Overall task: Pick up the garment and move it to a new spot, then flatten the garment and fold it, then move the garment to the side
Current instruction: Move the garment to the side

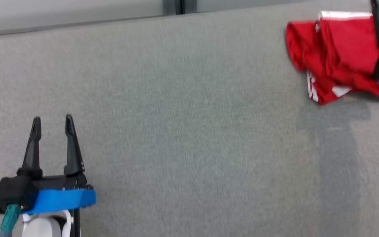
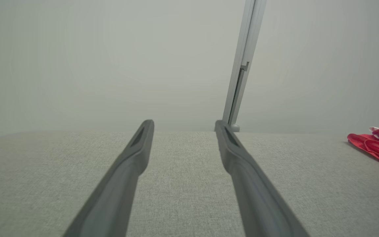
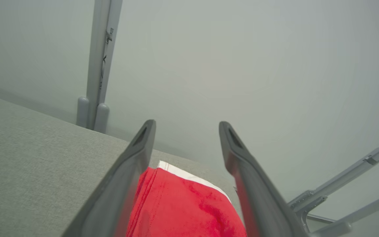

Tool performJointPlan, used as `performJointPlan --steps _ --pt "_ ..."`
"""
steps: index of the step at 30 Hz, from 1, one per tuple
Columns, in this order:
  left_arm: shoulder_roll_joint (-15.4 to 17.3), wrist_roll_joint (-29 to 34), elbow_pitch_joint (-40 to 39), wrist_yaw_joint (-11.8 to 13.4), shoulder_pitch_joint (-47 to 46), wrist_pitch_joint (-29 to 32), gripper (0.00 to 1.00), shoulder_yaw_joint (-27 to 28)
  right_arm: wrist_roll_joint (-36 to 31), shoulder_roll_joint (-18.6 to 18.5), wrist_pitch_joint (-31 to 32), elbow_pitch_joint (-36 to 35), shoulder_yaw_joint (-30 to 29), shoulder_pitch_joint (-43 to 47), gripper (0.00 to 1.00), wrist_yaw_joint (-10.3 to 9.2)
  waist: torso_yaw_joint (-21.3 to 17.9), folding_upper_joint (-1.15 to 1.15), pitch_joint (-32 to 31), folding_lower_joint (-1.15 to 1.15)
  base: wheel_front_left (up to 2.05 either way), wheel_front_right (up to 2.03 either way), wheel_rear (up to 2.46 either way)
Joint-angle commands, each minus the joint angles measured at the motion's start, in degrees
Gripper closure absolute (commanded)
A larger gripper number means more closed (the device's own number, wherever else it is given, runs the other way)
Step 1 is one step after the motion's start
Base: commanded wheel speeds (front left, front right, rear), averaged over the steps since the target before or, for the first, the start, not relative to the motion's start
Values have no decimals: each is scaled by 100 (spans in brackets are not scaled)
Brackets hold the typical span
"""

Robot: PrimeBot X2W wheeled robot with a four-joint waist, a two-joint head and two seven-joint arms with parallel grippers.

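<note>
Head view: we see the red garment (image 1: 337, 56) bunched on the grey table (image 1: 189, 115), with our left gripper (image 1: 52, 118) well left of it, fingers apart. Left wrist view: the garment lies off to the right. Right wrist view: our right gripper (image 3: 186, 126) hangs just above the garment, fingers spread.

We see soft, even, fairly bright light; our head view is smeared by motion blur; a pale shadow runs down the table (image 1: 189, 131) below the garment (image 1: 341, 56); both wrist views look hazy.
</note>
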Motion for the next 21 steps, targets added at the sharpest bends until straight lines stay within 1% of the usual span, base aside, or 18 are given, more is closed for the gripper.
performJointPlan --steps 1,3,4,9,12,18,21 --pt "-10 -33 73 5 196 -24 0 77 -76 231 -16 -356 -172 470 0 0 -128 1 -416 1 0 0 0" --pt "-12 -49 144 9 356 -23 0 138 -122 452 -16 -656 -267 853 0 0 -92 1 -656 1 0 0 0" --pt "-12 -49 144 9 356 -23 0 138 -122 452 -16 -656 -267 853 0 0 -92 1 -656 1 0 0 0" --pt "-22 -74 299 13 720 -23 0 232 -157 1002 -17 -1243 -398 1737 0 0 24 1 -1189 1 0 0 0" --pt "-23 -95 396 13 887 -22 0 228 -176 1220 -18 -1513 -440 2249 0 0 127 1 -1449 1 0 0 0" --pt "-25 -150 587 16 1102 -23 0 222 -75 1540 -17 -1950 -534 3141 0 0 283 1 -1787 1 0 0 0" --pt "-27 -148 677 15 1163 -23 0 229 -16 1637 -18 -2189 -717 3586 0 0 338 1 -1895 1 0 0 0"
